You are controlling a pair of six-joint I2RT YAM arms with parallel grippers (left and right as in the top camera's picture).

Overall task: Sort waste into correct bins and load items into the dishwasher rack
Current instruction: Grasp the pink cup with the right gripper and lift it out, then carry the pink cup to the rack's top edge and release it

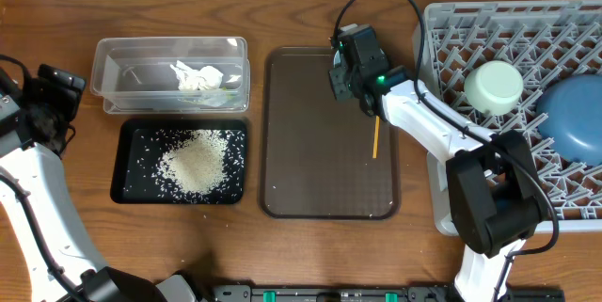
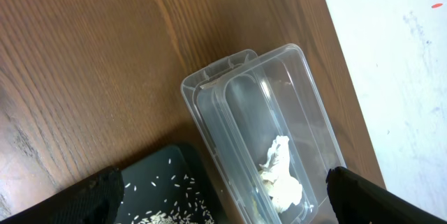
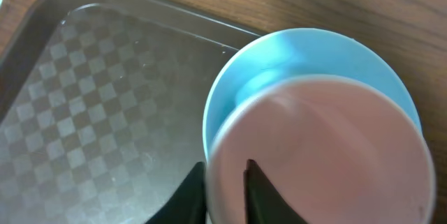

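Only the right wrist view shows right pincer (image 3: 225, 183) pinching the pink cup (image 3: 328, 147); left pincer (image 2: 223, 185) spread.

I count three bowls: one dark-blue bowl (image 1: 576, 119), one mint-green bowl (image 1: 494, 87), one light-blue bowl (image 3: 307, 49). One pink cup (image 3: 328, 154). One rack (image 1: 451, 29). One clear tub (image 1: 122, 76), one black tray (image 1: 127, 180), one brown tray (image 1: 310, 170). One yellow stick (image 1: 375, 137). One rice heap (image 1: 196, 163), one paper scrap (image 1: 196, 77).

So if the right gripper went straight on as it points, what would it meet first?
The pale-pink cup, nested in the light-blue bowl; its rim is at the right gripper, contact unclear.
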